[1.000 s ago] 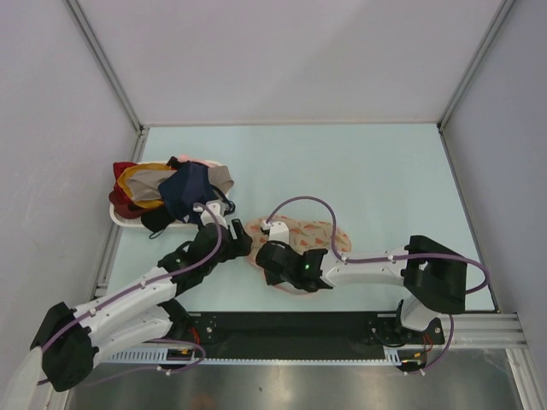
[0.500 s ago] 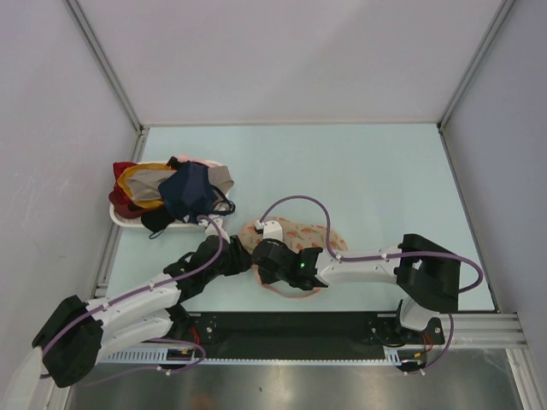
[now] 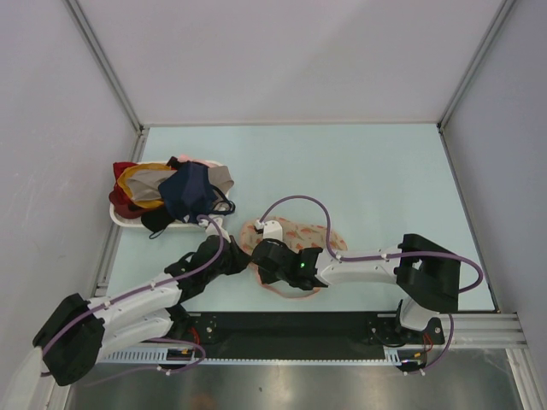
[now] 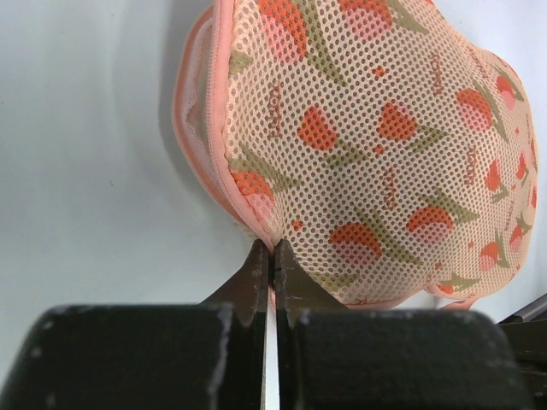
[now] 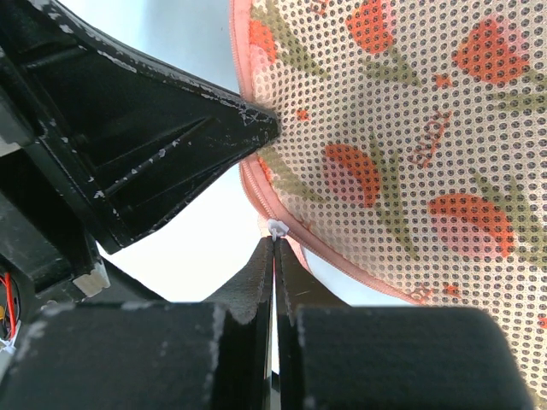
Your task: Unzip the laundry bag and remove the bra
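With your left claw (image 4: 271,253) pinching the edge of the laundry bag (image 4: 376,145) taut, draw your right claw (image 5: 274,244), clamped on the zip pull (image 5: 276,227), steadily along the rim.

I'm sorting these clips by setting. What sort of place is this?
Probably a robotics lab test cell, not a home: plain grey walls on aluminium framing, a left arm and right arm bolted to a rail at the table edge, with a laundry bag between them.
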Controlling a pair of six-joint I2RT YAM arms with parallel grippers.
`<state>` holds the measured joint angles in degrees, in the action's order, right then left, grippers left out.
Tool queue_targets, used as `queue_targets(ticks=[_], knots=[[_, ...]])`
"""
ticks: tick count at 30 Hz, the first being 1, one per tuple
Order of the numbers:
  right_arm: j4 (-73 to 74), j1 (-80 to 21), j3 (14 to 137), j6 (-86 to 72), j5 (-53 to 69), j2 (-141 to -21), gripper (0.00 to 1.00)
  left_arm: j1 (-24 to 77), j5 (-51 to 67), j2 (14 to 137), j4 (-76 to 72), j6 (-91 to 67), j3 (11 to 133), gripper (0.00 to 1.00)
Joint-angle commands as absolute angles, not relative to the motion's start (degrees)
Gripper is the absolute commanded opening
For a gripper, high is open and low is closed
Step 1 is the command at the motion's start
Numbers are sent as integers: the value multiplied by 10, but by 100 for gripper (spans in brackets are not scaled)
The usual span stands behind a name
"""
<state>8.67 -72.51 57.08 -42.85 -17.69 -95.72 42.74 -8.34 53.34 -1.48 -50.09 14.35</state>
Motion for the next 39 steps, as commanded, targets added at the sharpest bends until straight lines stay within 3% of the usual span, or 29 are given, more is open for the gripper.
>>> queue_targets(ticks=[1,39], knots=[[74,-724,587,-430,-186,-950,0,430,-94,544,-27,-500,159,0],[191,-715,444,-519,-278,-796,0,396,-105,605,-30,-439,209,0]])
